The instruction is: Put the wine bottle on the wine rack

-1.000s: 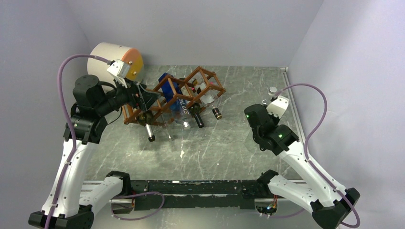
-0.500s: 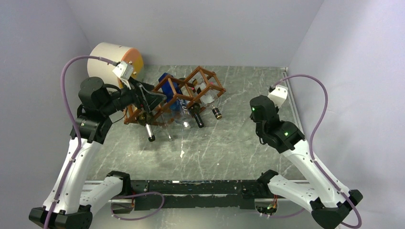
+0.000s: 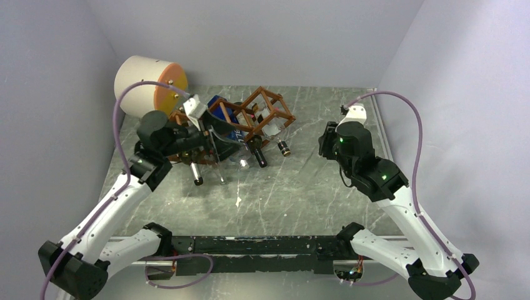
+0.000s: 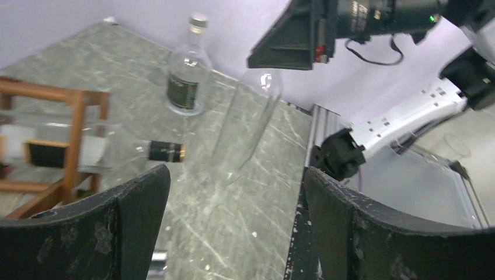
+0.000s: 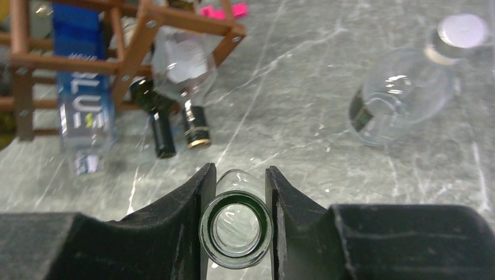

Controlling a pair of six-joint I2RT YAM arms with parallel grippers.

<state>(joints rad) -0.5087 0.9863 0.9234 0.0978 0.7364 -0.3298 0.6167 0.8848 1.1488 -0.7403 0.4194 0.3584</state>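
**Holding a clear bottle by the neck, right of the rack**

A cream-and-orange cylinder drum (image 3: 150, 84) lies in the far left corner of the grey marble-patterned table (image 3: 300, 187). Just right of it, the left gripper (image 4: 234, 174) hovers over the middle of the reddish-brown wooden lattice wine rack (image 5: 192, 24), its jaws spread wide and empty. The rack sits askew toward the table's far edge, left of centre. It carries a blue-labelled bottle (image 5: 83, 111) and dark-necked bottles (image 5: 160, 131) whose tops point toward the near edge.

Over the table's right half, apart from the rack, the right gripper (image 5: 238, 178) is clamped on the neck of the clear glass wine bottle (image 4: 248, 122). The bottle's body hangs tilted below it. A squat clear bottle with a dark label (image 5: 397, 99) stands near the far right corner.
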